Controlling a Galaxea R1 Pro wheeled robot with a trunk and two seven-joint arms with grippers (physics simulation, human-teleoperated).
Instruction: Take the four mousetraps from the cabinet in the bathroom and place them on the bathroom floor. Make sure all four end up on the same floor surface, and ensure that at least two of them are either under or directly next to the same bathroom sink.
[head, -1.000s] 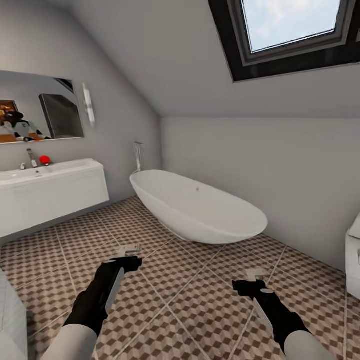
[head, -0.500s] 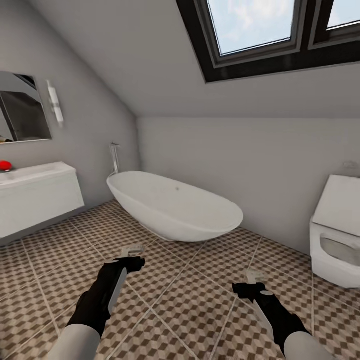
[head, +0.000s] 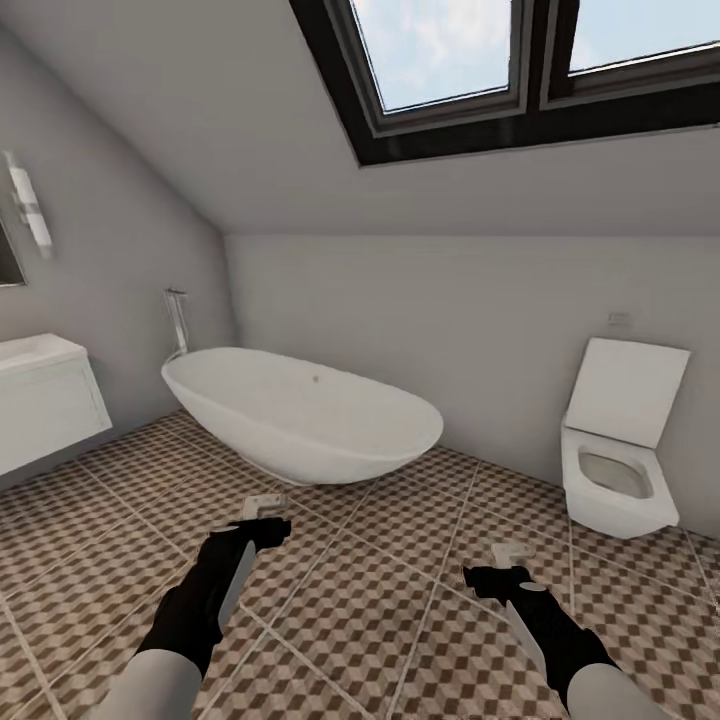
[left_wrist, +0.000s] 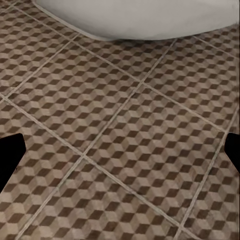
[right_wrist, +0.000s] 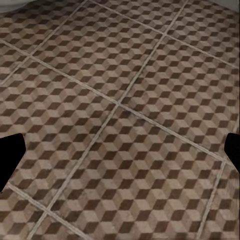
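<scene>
Cube-patterned bathroom floor runs under a white bathtub, its length slanting leftward; head view adds a toilet. Left gripper and right gripper hover spread wide, empty

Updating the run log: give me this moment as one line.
phase: in transit | ahead: bathtub, toilet | bathroom floor: tiles | left gripper: open | right gripper: open

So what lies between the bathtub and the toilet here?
Only bare bathroom floor tiles and the plain wall separate the bathtub from the toilet, seen in the head view.
</scene>
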